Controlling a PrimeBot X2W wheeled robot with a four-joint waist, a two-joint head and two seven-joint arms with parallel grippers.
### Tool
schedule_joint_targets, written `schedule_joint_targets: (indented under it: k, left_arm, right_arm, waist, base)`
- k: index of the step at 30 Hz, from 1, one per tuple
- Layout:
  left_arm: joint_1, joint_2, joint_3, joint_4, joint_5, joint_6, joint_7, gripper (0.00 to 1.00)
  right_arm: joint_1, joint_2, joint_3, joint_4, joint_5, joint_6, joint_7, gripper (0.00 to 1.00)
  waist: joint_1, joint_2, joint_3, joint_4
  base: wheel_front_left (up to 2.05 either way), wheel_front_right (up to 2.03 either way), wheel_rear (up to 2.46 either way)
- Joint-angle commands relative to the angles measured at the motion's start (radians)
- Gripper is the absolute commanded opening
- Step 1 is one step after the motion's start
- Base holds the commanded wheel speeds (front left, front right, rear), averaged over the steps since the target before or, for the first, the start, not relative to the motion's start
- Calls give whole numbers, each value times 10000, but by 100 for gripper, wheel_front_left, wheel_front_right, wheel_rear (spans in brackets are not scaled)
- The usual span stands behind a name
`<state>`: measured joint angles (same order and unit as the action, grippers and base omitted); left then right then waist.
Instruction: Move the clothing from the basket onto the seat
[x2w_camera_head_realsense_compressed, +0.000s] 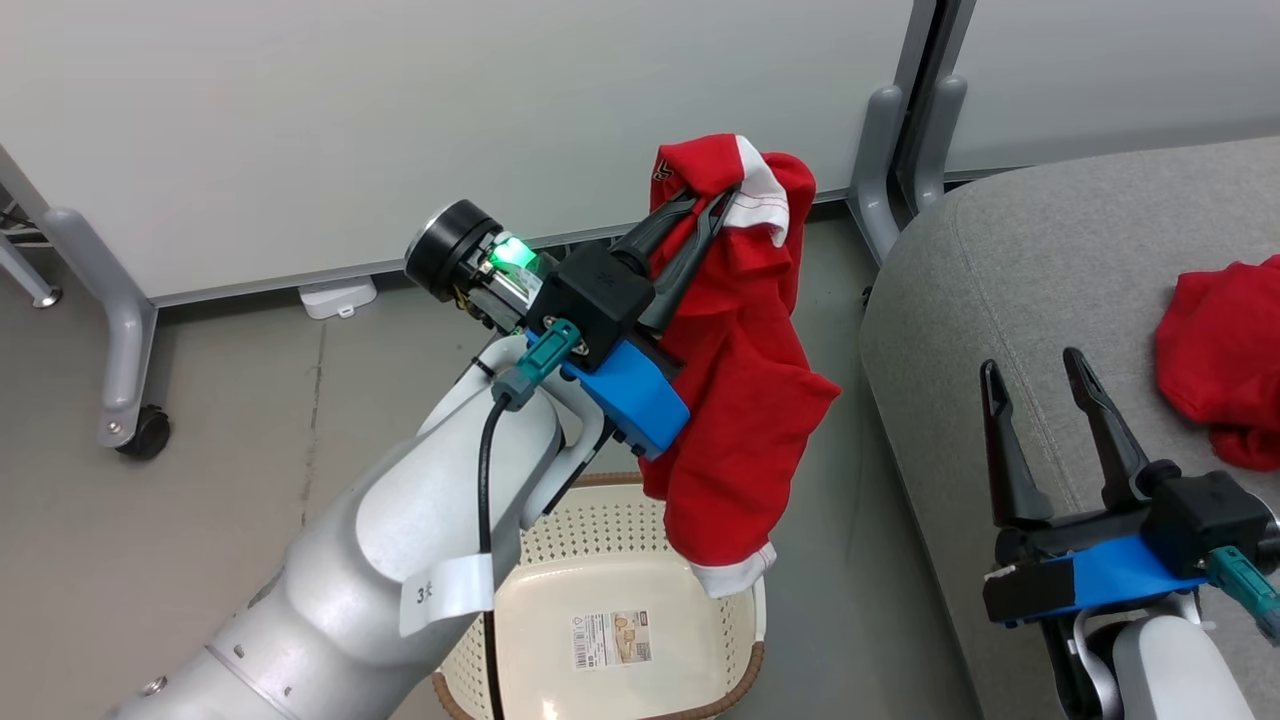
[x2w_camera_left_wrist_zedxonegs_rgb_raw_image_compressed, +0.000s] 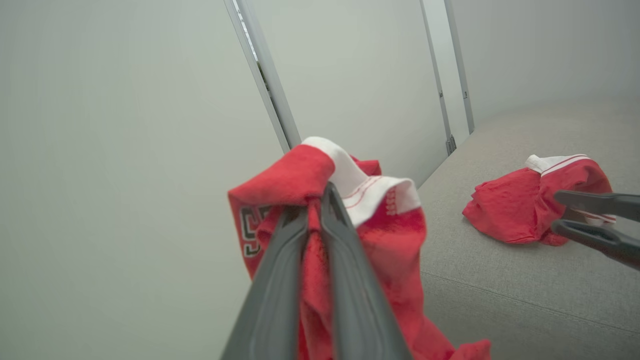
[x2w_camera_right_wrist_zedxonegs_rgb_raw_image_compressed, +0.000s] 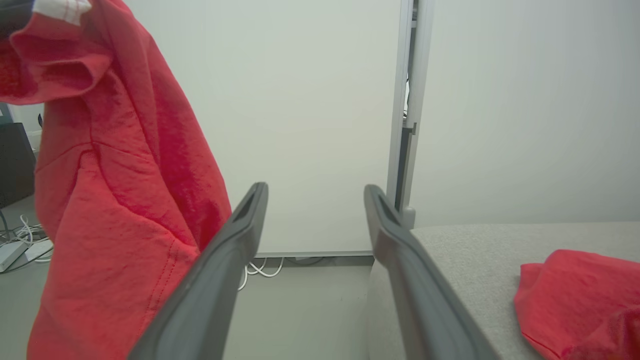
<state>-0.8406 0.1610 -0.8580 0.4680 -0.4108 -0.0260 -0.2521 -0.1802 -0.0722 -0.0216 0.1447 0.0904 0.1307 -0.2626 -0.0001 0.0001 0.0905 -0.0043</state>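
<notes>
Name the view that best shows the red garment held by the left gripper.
Head view: the garment hangs full-length from the left gripper above the basket. Left wrist view gives its pinched top close up; right wrist view a cropped side.
</notes>
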Motion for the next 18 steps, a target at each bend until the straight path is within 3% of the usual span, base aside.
schedule_joint_targets:
  k: [1,7,18]
  left_arm:
    - [-65,74,-35,-63,-12,62,21,0]
    - [-87,129,-46,-108,-68,91,65,0]
    - [-230,126,-80,-174,-81,198,24,0]
  right_arm:
    - [31,-88,91,22,21,1,-34,100]
    - [-349,-397,565,22,26,1,-36,100]
    - [-1795,-1618,2970,301,222,1,-36,100]
  waist:
    - [1,-1,16,11]
    - [1,-1,106,24]
    - [1,-1,417,79]
  base:
    - [0,0,0]
    - [0,0,0]
    - [0,0,0]
